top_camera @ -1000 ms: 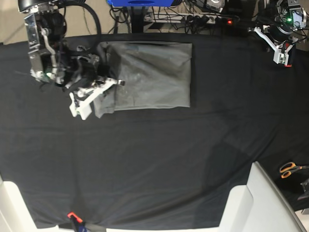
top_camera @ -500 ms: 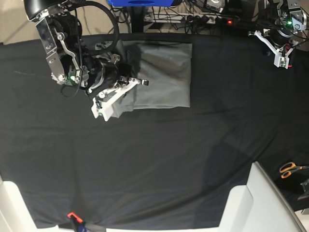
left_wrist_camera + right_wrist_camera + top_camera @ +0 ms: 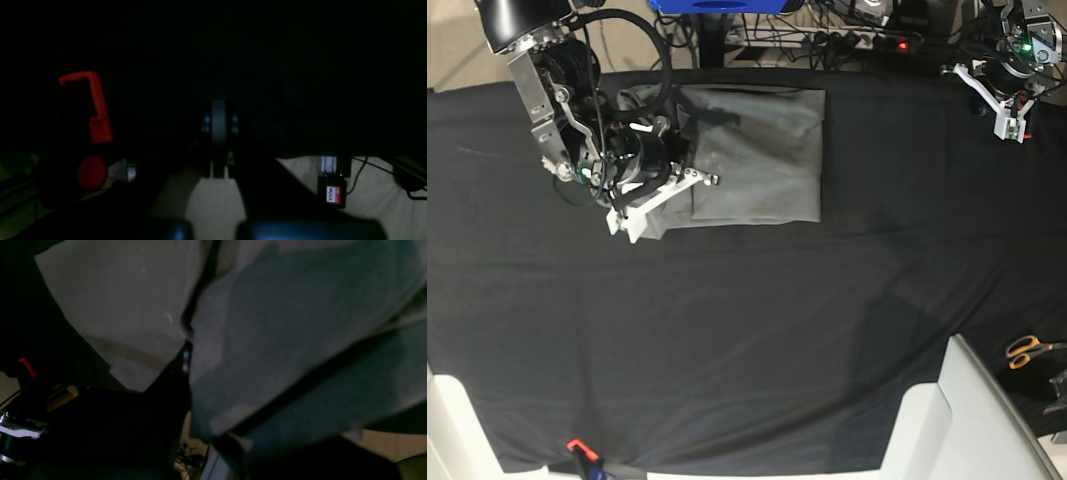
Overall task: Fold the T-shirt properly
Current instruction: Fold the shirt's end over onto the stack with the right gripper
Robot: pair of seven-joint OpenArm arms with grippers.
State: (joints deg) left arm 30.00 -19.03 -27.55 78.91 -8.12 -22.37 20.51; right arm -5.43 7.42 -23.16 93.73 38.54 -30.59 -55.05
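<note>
The grey T-shirt (image 3: 762,150) lies folded into a rough rectangle at the back left of the black table cloth (image 3: 757,320). My right gripper (image 3: 662,195) is at the shirt's lower left corner, its white fingers across the cloth edge, and appears shut on a flap of the T-shirt. In the right wrist view the grey cloth (image 3: 283,340) fills much of the frame, blurred and folded in layers close to the camera. My left gripper (image 3: 1007,112) hovers at the far back right corner, away from the shirt. In the dark left wrist view it (image 3: 218,140) looks shut and empty.
Orange-handled scissors (image 3: 1027,350) lie at the right edge. A white box-like object (image 3: 947,420) stands at the front right. Cables and a power strip (image 3: 827,40) run behind the table. A red clamp (image 3: 96,110) shows in the left wrist view.
My right gripper swung right over the shirt's left edge, then came back a little left. The shirt's left flap has been drawn inward and bunched. The left arm has barely moved.
</note>
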